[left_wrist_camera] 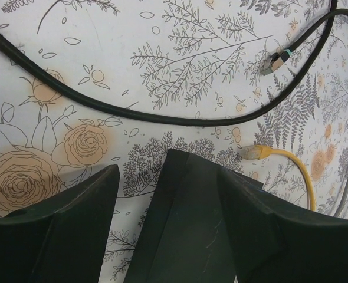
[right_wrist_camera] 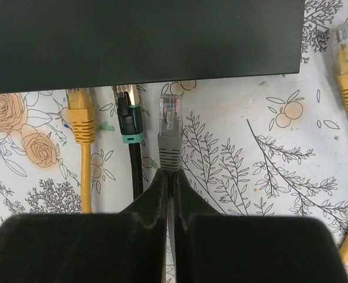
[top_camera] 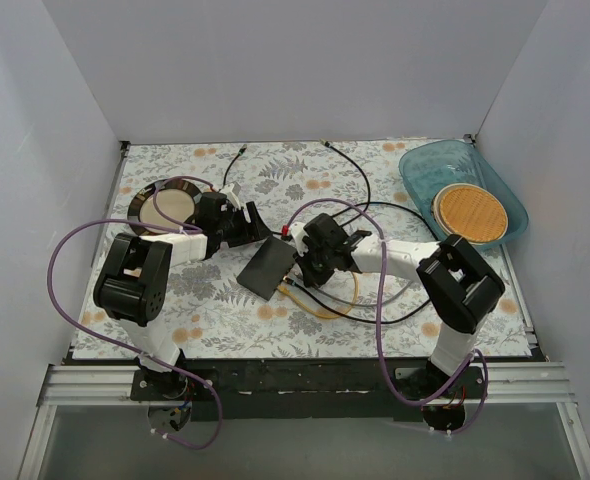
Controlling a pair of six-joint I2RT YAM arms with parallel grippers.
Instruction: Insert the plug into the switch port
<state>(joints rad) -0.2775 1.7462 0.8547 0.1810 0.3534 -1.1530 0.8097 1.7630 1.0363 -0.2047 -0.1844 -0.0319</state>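
plug (right_wrist_camera: 170, 121) tip near switch (right_wrist_camera: 144, 41) edge; sockets hidden.

Floral table (top_camera: 275, 170); cables (top_camera: 356, 164), plate (top_camera: 141, 206), blue tray (top_camera: 418, 180)

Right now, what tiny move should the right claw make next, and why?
Probably ease the right gripper straight forward toward the switch. The grey plug it pinches points at the switch's edge but stops just short, beside a black plug and a yellow plug already reaching that edge. The left gripper is open near the switch, perhaps to steady it.
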